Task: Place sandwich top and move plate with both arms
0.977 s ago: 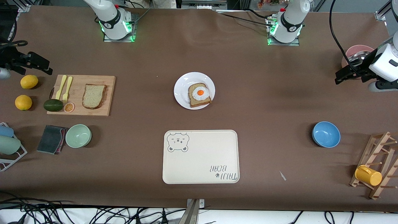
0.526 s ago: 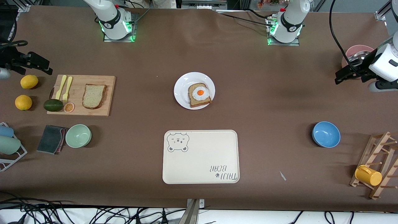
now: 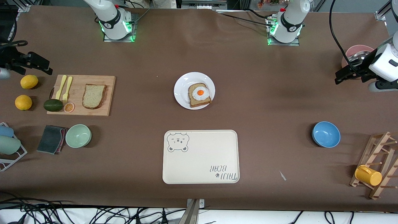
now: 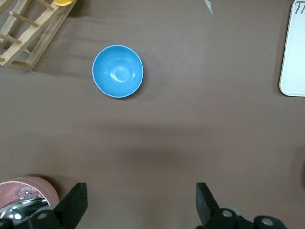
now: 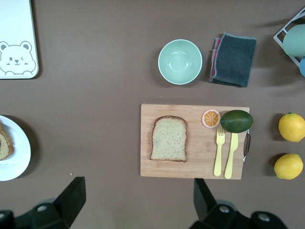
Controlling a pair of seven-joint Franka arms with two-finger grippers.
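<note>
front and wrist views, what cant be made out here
- Pink bowl, front view: the left gripper and its arm cover part of it; the left wrist view's edge cuts it off.
- Plate, right wrist view: the frame edge crops it; the egg does not show.
- Rack at the right arm's end, front view: cut off by the edge.

Sandwich top [image 3: 94,96] on cutting board [image 3: 107,90] — plate [image 3: 183,88] mid-table, well apart.
</note>
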